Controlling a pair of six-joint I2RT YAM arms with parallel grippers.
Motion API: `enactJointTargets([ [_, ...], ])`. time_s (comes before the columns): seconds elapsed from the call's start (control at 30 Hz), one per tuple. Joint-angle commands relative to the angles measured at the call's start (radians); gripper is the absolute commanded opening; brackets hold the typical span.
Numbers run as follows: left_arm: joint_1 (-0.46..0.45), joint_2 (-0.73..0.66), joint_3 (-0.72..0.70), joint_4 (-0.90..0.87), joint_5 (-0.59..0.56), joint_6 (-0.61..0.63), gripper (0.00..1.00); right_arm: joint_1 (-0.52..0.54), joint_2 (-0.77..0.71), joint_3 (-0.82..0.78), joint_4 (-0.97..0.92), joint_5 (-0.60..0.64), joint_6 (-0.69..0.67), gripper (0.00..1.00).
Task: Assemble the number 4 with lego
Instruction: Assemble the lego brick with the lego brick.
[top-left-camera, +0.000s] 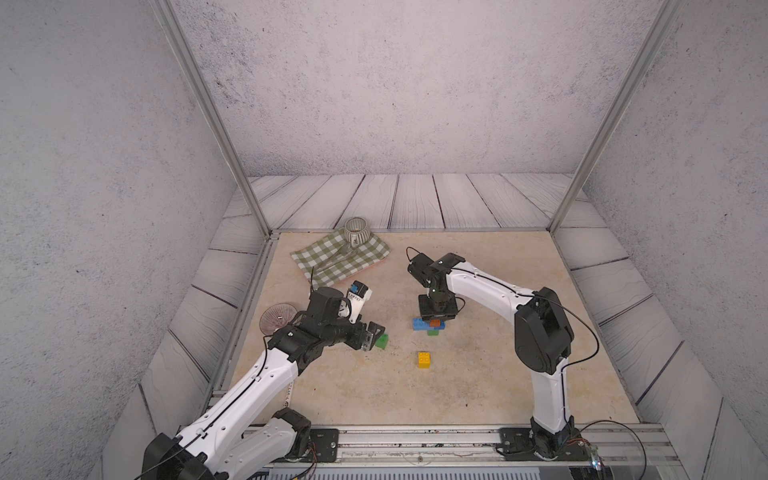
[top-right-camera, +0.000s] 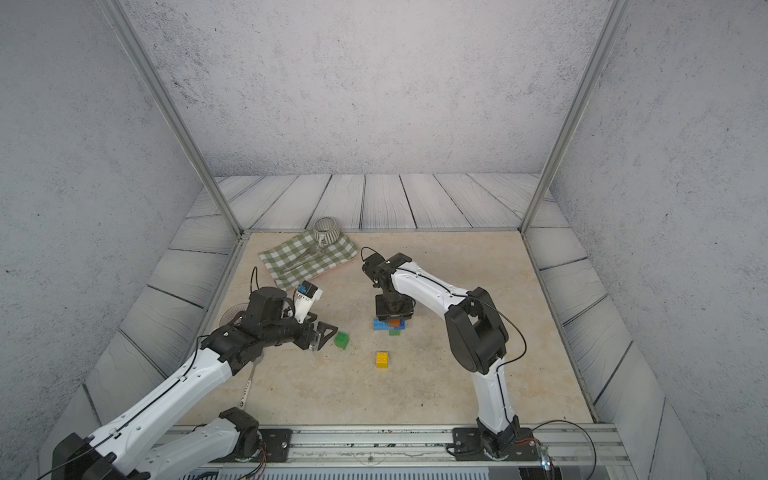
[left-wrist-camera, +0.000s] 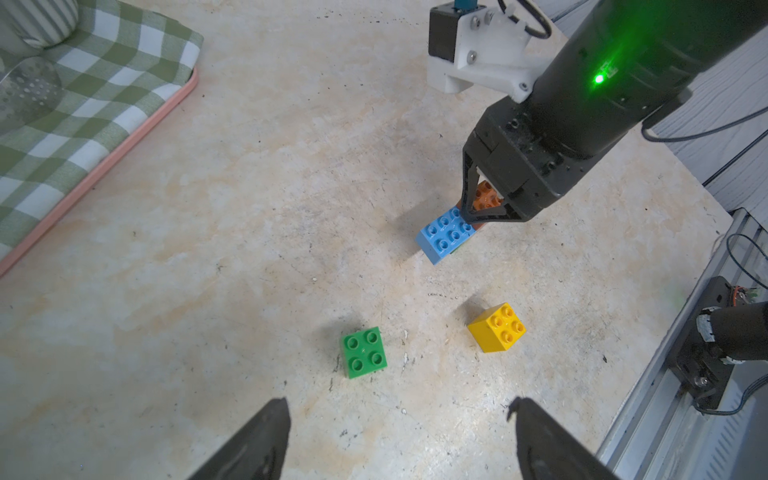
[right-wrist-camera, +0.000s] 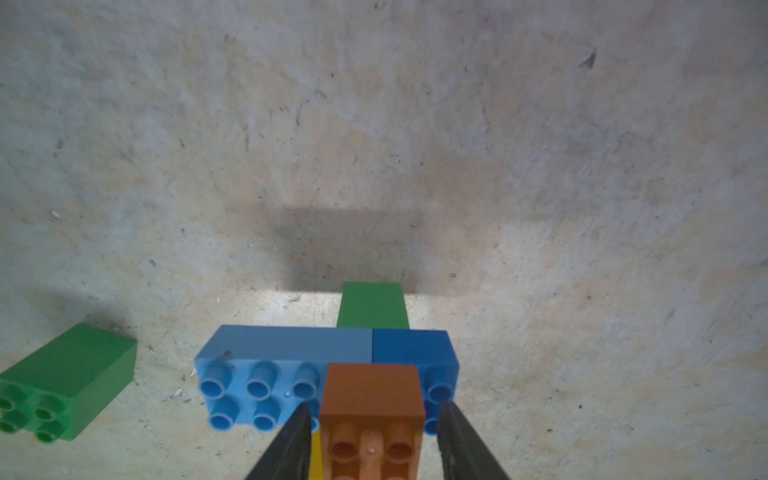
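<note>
Enclosing beige tabletop (top-left-camera: 365, 395); grey walls (top-left-camera: 395, 104)

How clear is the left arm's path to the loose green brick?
Probably yes, reachable: the open left gripper hovers right beside the green brick, bare table between them. The yellow brick and the right gripper at the stack sit off to the side.

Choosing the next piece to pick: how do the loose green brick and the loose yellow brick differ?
Colour sets the green brick apart from the yellow brick. The green brick lies just ahead of the left gripper; the yellow brick stands farther off. In both top views the yellow brick sits square to the table edge, the green brick askew. Both are two-by-two, studs up, loose and untouched.
</note>
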Motion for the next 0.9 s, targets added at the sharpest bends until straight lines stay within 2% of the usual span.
enactJointTargets([
  [0.0, 0.008, -0.015, 0.005, 0.01, -0.007, -0.002, 0.87, 0.003, -0.028, 0.028, -0.042, 0.02, 0.006, 0.52],
  [0.2, 0.007, -0.017, 0.004, 0.01, -0.009, -0.003, 0.87, 0.005, -0.055, 0.022, -0.051, 0.03, 0.019, 0.54],
  [0.4, 0.007, -0.014, 0.001, 0.014, 0.005, -0.023, 0.87, 0.022, -0.194, -0.085, -0.02, 0.025, 0.091, 0.59],
  [0.63, 0.008, -0.023, 0.001, -0.041, 0.028, -0.061, 0.87, 0.126, -0.314, -0.252, 0.067, -0.023, 0.221, 0.67],
  [0.87, 0.008, -0.062, -0.019, -0.078, 0.069, -0.078, 0.88, 0.235, -0.289, -0.368, 0.203, -0.037, 0.326, 0.67],
])
